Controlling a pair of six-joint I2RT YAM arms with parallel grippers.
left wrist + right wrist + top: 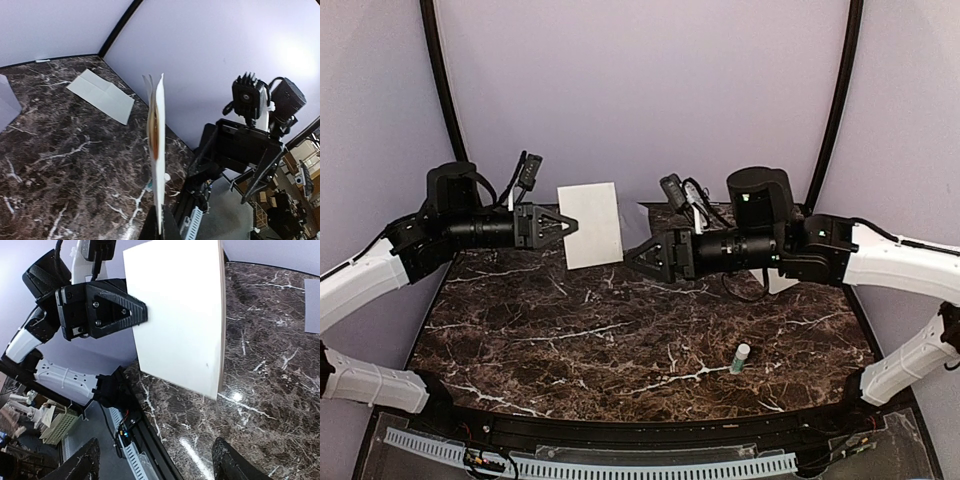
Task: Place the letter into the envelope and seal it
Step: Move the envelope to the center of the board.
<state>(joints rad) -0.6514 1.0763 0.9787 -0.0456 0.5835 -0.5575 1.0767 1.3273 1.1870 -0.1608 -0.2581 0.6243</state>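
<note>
Logged small white tube [741, 357] on table [620, 340] near front, well apart from both arms. Mid-table: left gripper [572, 226] clamped on side edge of letter [592, 225], held upright in air; right gripper [635, 256] spread wide just beside sheet's lower corner, gripping nothing. Farthest back, grey envelope [101, 93] lay flat; judged one-sided pinch likely to let folded layers splay or sag, fouling entry into envelope mouth.
</note>
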